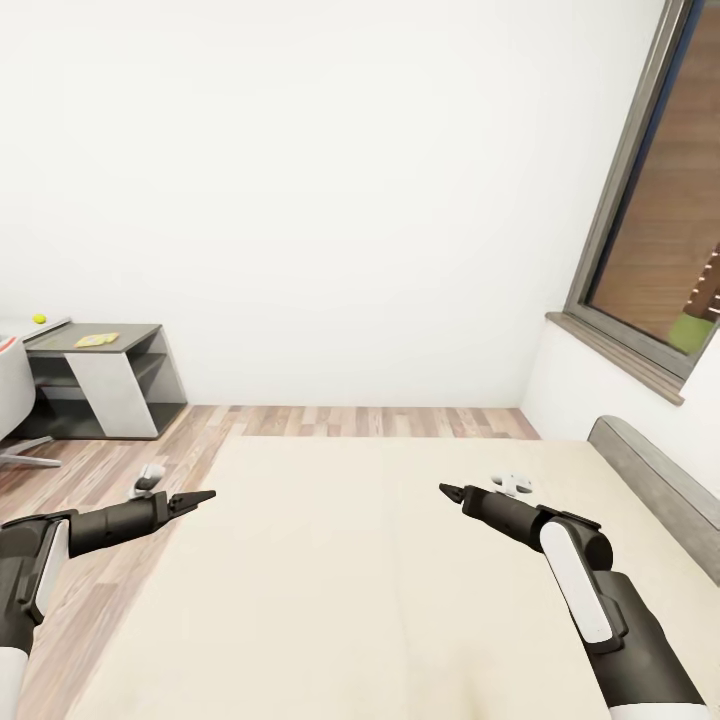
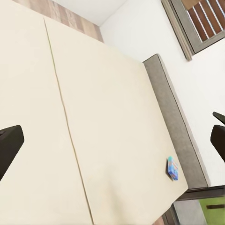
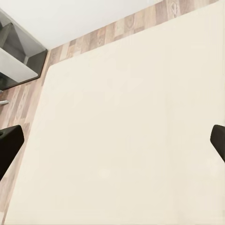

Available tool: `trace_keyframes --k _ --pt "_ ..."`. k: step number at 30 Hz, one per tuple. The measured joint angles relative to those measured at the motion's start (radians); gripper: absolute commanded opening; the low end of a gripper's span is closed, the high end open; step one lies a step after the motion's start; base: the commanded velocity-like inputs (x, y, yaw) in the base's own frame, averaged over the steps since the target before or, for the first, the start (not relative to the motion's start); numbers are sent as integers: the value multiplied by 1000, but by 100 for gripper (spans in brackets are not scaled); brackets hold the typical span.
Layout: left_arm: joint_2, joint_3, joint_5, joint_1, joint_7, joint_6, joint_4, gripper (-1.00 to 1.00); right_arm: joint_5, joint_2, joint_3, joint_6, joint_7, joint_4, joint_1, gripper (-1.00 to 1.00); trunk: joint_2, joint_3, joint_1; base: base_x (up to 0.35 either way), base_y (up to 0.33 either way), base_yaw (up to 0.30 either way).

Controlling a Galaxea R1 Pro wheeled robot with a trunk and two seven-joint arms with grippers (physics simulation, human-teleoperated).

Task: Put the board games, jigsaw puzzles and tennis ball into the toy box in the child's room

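Observation:
The cream bed (image 1: 380, 560) fills the foreground, its grey headboard (image 1: 655, 480) at the right. A small blue board game (image 2: 172, 168) lies flat on the mattress close to the headboard (image 2: 176, 117). At the far left stands the table (image 1: 135, 332), with the tennis ball (image 1: 39, 319) on its white top and a flat yellow item (image 1: 97, 340) on the lower grey part; which toy that is I cannot tell. My left gripper (image 1: 205, 496) (image 2: 112, 140) and right gripper (image 1: 448, 490) (image 3: 112, 143) hover open and empty above the bed. The toy box is partly in view beside the bed.
A white chair (image 1: 12, 400) stands by the table at the left edge. Wood plank floor (image 1: 350, 420) runs between the bed's far end and the white wall. A grey-framed window (image 1: 650, 240) sits in the right wall above the headboard.

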Motion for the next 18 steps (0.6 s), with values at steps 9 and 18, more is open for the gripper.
trace_keyframes --k 9,18 --pt "0 0 0 0 0 0 0 100 0 0 0 0 0 0 0 100 0 0 0 0 -16 0" --pt "0 0 0 0 0 0 0 100 0 0 0 0 0 0 0 100 0 0 0 0 -2 0"
